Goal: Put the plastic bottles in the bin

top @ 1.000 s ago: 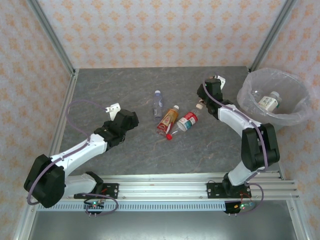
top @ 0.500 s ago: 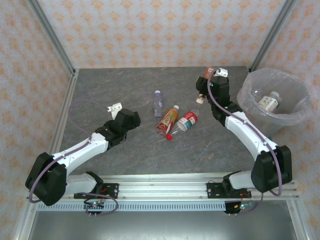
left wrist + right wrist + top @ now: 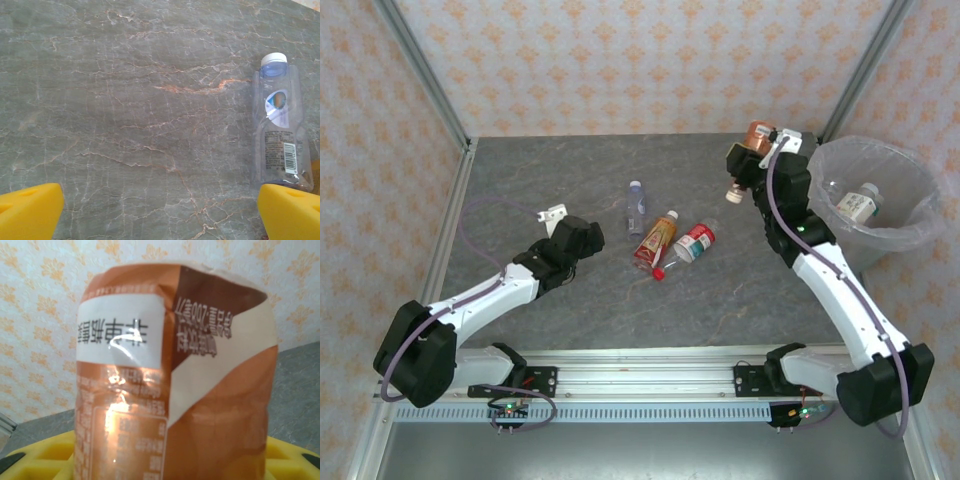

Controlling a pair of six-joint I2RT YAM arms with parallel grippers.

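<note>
Bottles number three near the middle of the bench (image 3: 520, 170): a clear white-capped bottle (image 3: 280, 130), an orange-labelled bottle (image 3: 656, 238) just beside it, and a red-labelled bottle (image 3: 692, 243) next along. The left gripper (image 3: 588, 240) hangs low over the bench to their left, its yellow pads (image 3: 27, 210) spread wide and released, with the clear bottle lying by the right pad. The right gripper (image 3: 745, 165) is raised near the far right corner, grasping a brown-labelled bottle (image 3: 170, 365) with its white cap pointing down, just left of the bin (image 3: 820, 215). One white-labelled bottle (image 3: 858, 203) lies inside the bin.
</note>
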